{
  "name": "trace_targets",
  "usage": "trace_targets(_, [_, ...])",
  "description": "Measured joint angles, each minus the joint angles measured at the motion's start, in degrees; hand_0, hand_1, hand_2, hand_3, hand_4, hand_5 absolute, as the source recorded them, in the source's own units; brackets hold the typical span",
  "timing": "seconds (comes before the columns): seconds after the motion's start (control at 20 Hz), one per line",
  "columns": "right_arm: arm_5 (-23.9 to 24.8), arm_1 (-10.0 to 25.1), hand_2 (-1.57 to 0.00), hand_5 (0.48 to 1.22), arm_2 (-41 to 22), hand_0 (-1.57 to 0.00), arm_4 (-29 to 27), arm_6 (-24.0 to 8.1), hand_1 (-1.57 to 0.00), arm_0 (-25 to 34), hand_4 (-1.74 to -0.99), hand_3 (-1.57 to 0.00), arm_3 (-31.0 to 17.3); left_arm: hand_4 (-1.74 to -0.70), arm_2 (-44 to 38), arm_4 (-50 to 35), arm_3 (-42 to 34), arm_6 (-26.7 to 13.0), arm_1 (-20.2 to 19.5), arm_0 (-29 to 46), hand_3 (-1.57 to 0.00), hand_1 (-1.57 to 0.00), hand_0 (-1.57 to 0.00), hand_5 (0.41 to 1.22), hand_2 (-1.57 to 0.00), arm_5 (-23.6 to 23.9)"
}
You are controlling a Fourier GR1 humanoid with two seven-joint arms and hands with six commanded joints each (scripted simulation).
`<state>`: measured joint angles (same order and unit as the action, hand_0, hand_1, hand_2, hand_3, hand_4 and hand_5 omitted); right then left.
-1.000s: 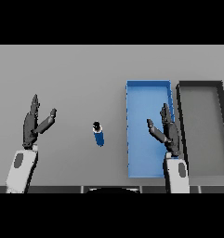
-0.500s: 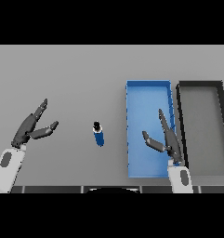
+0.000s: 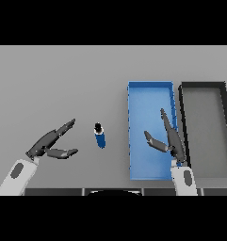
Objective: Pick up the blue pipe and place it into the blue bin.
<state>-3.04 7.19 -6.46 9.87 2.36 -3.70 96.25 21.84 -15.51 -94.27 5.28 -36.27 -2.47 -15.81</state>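
Blue pipe [image 3: 100, 137] stands on your grey table [image 3: 63, 84], untouched; your left hand [image 3: 51, 143] spreads open at its 9 o'clock, right hand [image 3: 167, 139] open over the blue bin [image 3: 148, 96] at 3 o'clock.

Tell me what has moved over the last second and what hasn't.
The left hand has tipped over from upright and swung toward the blue pipe, fingers straight and pointing at it, not touching. The right hand has drawn back slightly toward the robot and spread its thumb, open above the blue bin. Nothing was grasped or released. Pipe, blue bin and black bin stayed put.
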Motion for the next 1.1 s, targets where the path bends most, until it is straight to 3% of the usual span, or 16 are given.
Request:
trace_targets(0.2, [0.5,-1.1,0.0,0.619,-0.8,0.0,0.5,-0.1,0.0,-0.6,-1.223,0.0,0.5,-1.19,4.2,5.7,-0.4,-0.4,3.8,-0.5,0.0,0.0,0.0,0.466,0.0,2.4])
trace_targets(0.45, [1.2,-1.5,0.0,0.622,-1.1,0.0,1.0,-0.3,0.0,-1.4,-1.229,0.0,1.8,-1.21,6.7,8.0,4.4,-0.5,9.3,-3.1,0.0,0.0,0.0,0.468,0.0,3.5])
trace_targets(0.8, [0.8,-1.1,0.0,0.607,-0.6,0.0,0.4,-1.5,0.0,-1.8,-1.204,0.0,2.4,-1.14,9.2,10.4,13.1,-0.6,16.7,-8.2,0.0,0.0,0.0,0.459,0.0,3.5])
trace_targets(1.0, [0.5,-0.3,0.0,0.607,-0.2,0.0,0.2,0.6,0.0,-2.1,-1.207,0.0,2.5,-1.19,9.3,9.9,17.5,0.2,20.7,-11.7,0.0,0.0,0.0,0.513,0.0,2.5])
trace_targets(1.1, [0.3,-0.7,0.0,0.605,-0.1,0.0,-0.4,-0.3,0.0,-2.6,-1.204,0.0,2.4,-1.24,9.1,9.7,18.8,2.0,22.4,-11.7,-0.01,0.0,0.0,0.558,-0.04,3.1])
